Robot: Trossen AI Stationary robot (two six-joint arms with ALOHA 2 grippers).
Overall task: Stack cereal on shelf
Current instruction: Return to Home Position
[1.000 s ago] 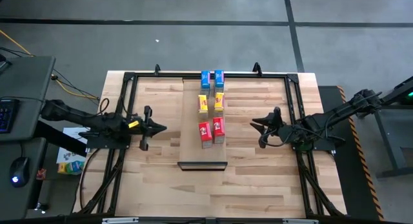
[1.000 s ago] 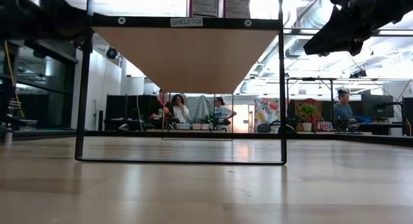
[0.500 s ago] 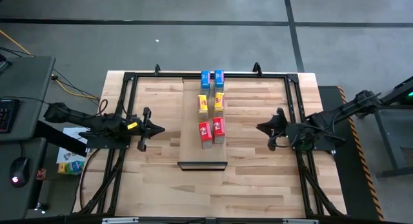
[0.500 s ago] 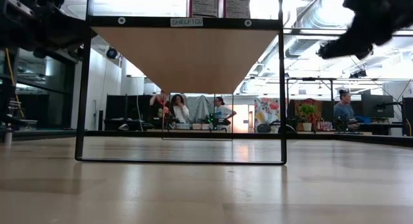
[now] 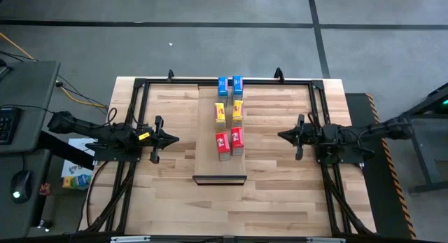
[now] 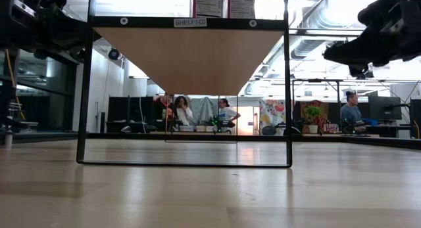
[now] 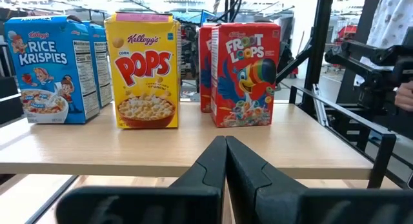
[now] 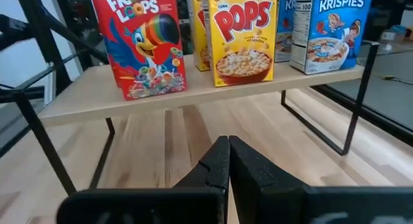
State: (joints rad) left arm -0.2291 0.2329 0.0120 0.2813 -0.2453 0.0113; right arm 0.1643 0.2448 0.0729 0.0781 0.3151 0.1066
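Both arms are reaching out low and level from the sides of the table (image 5: 280, 194), pointing inward at each other. The left gripper (image 5: 173, 139) is sitting left of the shelf (image 5: 220, 166) and the right gripper (image 5: 283, 136) is sitting right of it, both well apart from it. On both, the jaws are pressing fully together with nothing in them.

The shelf is running near to far down the middle of the table, with its dark lip (image 5: 220, 179) at the near end. The cereal is standing upright on it in two columns: blue boxes (image 5: 222, 86) at the far end, yellow boxes (image 5: 220, 112) in the middle, red boxes (image 5: 222, 145) nearest the lip. Each column is facing its front out toward the arm on its side. The red boxes are sitting roughly between the two grippers, clear of both.
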